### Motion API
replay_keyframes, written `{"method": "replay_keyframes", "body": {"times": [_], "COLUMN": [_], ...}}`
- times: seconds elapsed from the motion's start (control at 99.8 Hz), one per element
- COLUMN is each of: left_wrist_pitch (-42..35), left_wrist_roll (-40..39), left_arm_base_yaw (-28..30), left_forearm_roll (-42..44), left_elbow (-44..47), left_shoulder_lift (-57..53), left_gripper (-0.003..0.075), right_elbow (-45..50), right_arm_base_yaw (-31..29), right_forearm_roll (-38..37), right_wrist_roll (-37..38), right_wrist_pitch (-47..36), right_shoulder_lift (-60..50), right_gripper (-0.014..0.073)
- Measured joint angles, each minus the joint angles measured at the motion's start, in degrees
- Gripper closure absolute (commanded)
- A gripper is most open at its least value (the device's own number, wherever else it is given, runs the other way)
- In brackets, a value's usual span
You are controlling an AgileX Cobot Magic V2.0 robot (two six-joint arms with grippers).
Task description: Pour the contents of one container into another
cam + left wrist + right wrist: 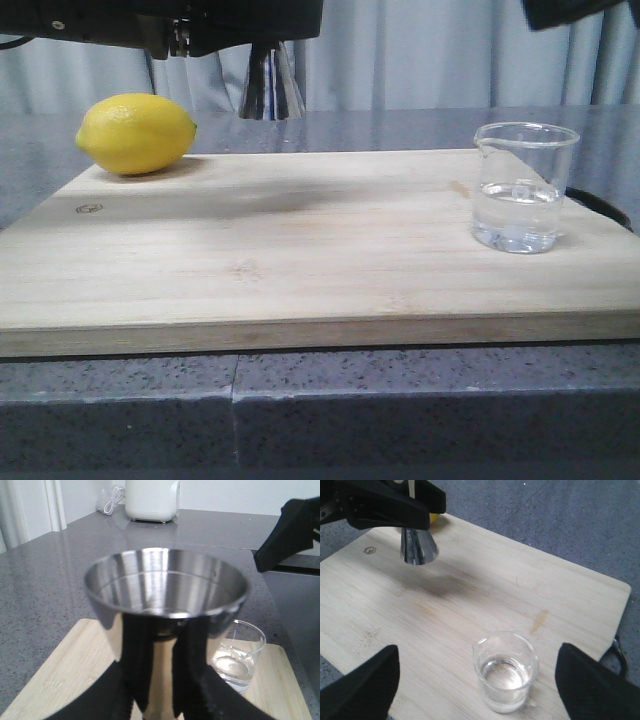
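I see the grey speckled counter (pixel 120 400) running under everything, and on it the wooden board (pixel 300 260) that fills most of my front view. My left arm (pixel 180 25) hangs dark across the top of that view, above the board's far left part. Its gripper (pixel 159 702) is clamped on the jigger (pixel 165 595): in the left wrist view the black fingers (pixel 137 680) press the steel body from both sides, with the open mouth of the cup facing the camera and apparently empty. From the right wrist view the jigger sits clear of the wood, its lower cone hanging in the air above a soft shadow on the board; in the front view only that lower cone shows, beneath the arm. The lemon (pixel 135 132) lies on the board's far left corner, just beside the jigger as seen from the front. The beaker (pixel 522 185) stands upright on the right side of the board, near its right edge, well apart from the jigger, with clear liquid filling roughly its lower half and its lip turned toward the left. My right gripper (pixel 480 690) is spread wide, its two black fingers (pixel 362 687) flanking the beaker from above without touching it, and it holds nothing.
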Motion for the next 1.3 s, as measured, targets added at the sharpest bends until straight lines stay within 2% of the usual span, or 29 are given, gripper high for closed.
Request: {"method": "replay_keyframes", "body": {"times": [0.21, 0.451, 0.651, 1.152, 1.242, 1.302], "left_wrist_pitch": [0.0, 0.0, 0.0, 0.0, 0.0, 0.0], "left_wrist_roll": [-0.1, -0.1, -0.1, -0.1, -0.1, -0.1], "left_arm_base_yaw": [0.0, 0.0, 0.0, 0.0, 0.0, 0.0], "left_forearm_roll": [0.0, 0.0, 0.0, 0.0, 0.0, 0.0], "left_elbow": [0.0, 0.0, 0.0, 0.0, 0.0, 0.0], "left_shoulder_lift": [0.0, 0.0, 0.0, 0.0, 0.0, 0.0], "left_gripper": [0.0573, 0.0573, 0.0573, 0.0573, 0.0573, 0.0573], "right_elbow": [13.5, 23.1, 25.1, 25.1, 25.1, 25.1], "right_arm_base_yaw": [3.3, 3.7, 3.7, 3.7, 3.7, 3.7], "right_forearm_roll": [0.3, 0.5, 2.1, 2.3, 2.3, 2.3], "right_wrist_roll": [0.0, -0.1, -0.1, -0.1, -0.1, -0.1], "right_wrist_pitch": [-20.8, -38.6, -43.8, -63.9, -67.4, -69.0], "right_shoulder_lift": [0.2, 0.2, 2.7, 24.3, 27.2, 28.5], "right_gripper": [0.004, 0.004, 0.004, 0.004, 0.0057, 0.0099]}}
